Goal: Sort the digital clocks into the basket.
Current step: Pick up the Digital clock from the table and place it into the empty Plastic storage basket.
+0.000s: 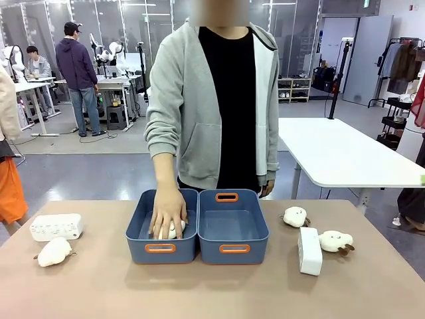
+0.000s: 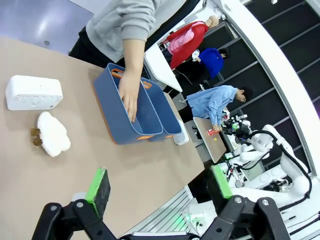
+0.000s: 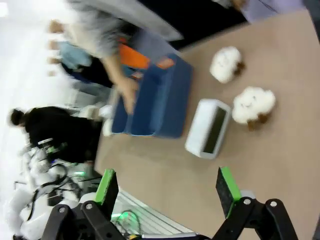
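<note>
Two blue baskets stand side by side mid-table, a left one [image 1: 142,252] and a right one [image 1: 211,253]. One white digital clock [image 1: 56,226] lies at the table's left, also in the left wrist view [image 2: 33,93]. The other clock [image 1: 309,250] lies to the right of the baskets, its grey display facing sideways in the right wrist view [image 3: 209,128]. My left gripper [image 2: 159,184] hangs open above the table's near edge. Open as well, my right gripper [image 3: 166,186] is short of the right clock. The person's hand [image 1: 166,214] rests in the left basket on a plush toy.
Cream plush toys lie near the clocks: one [image 1: 54,252] in front of the left clock, two [image 1: 295,216] [image 1: 335,241] beside the right clock. The person stands at the far edge behind the baskets. Bare tabletop [image 1: 219,289] runs along my side.
</note>
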You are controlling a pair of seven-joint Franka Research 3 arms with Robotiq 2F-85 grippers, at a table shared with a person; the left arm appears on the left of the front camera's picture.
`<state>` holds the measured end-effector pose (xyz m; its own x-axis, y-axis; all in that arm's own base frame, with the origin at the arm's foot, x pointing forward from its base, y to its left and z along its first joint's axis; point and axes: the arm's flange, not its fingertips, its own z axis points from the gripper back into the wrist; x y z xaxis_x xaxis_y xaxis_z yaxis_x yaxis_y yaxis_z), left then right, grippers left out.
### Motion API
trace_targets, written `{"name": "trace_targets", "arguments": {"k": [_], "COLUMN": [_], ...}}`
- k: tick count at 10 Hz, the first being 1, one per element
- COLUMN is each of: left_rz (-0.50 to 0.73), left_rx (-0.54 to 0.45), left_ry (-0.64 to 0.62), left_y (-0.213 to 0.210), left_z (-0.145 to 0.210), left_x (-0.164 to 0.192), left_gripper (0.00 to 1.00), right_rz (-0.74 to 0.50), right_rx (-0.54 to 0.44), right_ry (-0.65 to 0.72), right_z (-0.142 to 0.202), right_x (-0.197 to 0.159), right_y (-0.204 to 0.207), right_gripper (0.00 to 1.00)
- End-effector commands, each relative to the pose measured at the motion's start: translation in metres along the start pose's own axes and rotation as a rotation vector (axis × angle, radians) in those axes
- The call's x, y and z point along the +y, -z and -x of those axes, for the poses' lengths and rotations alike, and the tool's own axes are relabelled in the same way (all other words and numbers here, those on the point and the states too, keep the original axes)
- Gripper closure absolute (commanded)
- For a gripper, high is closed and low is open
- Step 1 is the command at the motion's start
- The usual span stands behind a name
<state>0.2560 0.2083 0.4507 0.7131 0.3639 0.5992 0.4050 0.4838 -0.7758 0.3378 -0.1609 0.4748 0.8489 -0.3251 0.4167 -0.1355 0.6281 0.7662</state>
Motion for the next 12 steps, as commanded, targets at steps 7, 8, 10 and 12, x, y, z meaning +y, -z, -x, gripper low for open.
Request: {"name": "trace_targets", "arguments": {"k": [7, 8, 10, 12], "left_rz": [0.025, 0.025, 0.025, 0.025], "left_rx": [-0.017, -0.017, -0.017, -0.017], "left_ry": [0.014, 0.014, 0.014, 0.014], "left_y": [-0.002, -0.002, -0.002, -0.002], "left_z": [-0.001, -0.001, -0.001, -0.001], "left_x": [0.000, 0.000, 0.000, 0.000], "left_gripper": [0.00, 0.00, 0.00, 0.00], "right_rz": [0.701, 0.702, 0.725, 0.775], "right_rx": [0.224, 0.223, 0.214, 0.230], "right_ry": [0.051, 0.050, 0.039, 0.037], "right_z": [0.011, 0.017, 0.025, 0.032], "right_x": [0.060, 0.058, 0.056, 0.043], "right_y": [0.211, 0.223, 0.242, 0.264], "right_gripper": [0.00, 0.00, 0.00, 0.00]}}
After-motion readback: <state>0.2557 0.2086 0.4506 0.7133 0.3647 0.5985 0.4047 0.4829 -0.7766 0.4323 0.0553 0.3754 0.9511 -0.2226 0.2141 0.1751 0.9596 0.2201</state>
